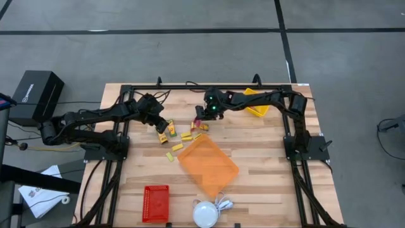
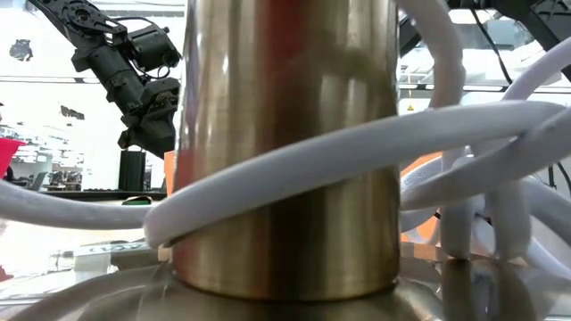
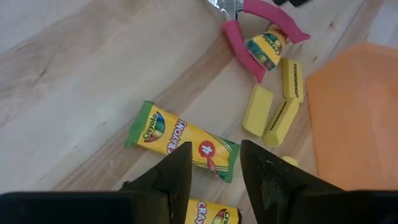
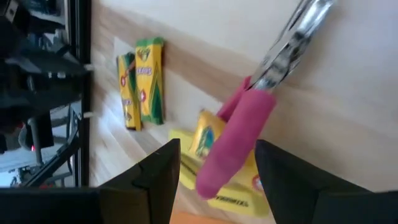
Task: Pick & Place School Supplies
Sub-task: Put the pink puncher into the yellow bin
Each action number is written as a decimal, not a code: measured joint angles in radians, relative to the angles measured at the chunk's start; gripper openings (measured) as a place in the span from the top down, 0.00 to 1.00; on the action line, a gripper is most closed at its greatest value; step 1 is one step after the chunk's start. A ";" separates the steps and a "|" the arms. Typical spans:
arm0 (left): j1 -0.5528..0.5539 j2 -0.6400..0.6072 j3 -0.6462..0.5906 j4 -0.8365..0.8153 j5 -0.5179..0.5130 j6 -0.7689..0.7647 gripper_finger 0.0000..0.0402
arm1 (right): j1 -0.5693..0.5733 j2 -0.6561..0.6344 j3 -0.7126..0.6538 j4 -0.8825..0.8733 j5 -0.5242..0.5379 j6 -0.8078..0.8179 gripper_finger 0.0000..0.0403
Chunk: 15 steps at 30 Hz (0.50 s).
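Note:
Three yellow crayon packets show. One (image 3: 183,142) lies flat on the wood just ahead of my left gripper (image 3: 216,155), one (image 3: 211,213) lies under it, and one (image 3: 267,48) sits inside the loop of the pink-handled scissors (image 3: 249,43). Three yellow blocks (image 3: 257,110) lie beside the scissors. My left gripper (image 1: 161,125) hovers open over the packets. My right gripper (image 1: 200,121) is open, its fingers standing on either side of the scissors' pink handle (image 4: 236,140); I see no touch. The scissors' metal blades (image 4: 292,43) lie flat on the wood.
An orange tray (image 1: 207,161) lies near the table's middle, close to the blocks. A red basket (image 1: 155,202) and a white dome with a cord (image 1: 205,214) sit at the near edge, a yellow bin (image 1: 256,104) at the far right. A metal post (image 2: 285,143) blocks the low view.

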 joint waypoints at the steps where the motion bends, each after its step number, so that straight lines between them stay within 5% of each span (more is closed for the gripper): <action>1: 0.000 0.000 0.000 0.001 0.000 0.000 0.67 | 0.002 0.000 0.000 0.000 0.000 0.000 0.51; 15: 0.000 0.000 0.000 0.013 0.000 0.002 0.67 | 0.002 0.002 0.000 0.000 0.023 0.000 0.56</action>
